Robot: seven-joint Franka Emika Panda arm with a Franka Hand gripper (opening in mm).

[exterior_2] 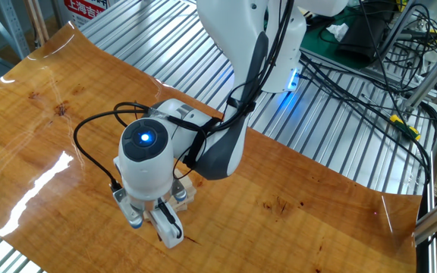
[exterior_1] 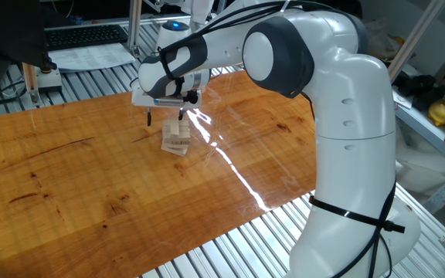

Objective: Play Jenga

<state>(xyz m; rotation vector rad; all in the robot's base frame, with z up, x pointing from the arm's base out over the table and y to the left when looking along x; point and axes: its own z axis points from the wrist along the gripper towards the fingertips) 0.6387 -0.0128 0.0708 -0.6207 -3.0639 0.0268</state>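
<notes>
Your Jenga tower stands on the wooden worktop, toward its far side and a little left of the bright glare streak. Pale blocks in crossed layers, a few high, slightly uneven. The tool hangs beside the tower, on its far side, with its fingers spread apart; one dark fingertip shows clear of the blocks on the left, the other is down behind the tower on the right. You cannot tell whether that fingertip touches the wood. From the other fixed view the wrist hides nearly all of the tower; only a corner shows
</notes>
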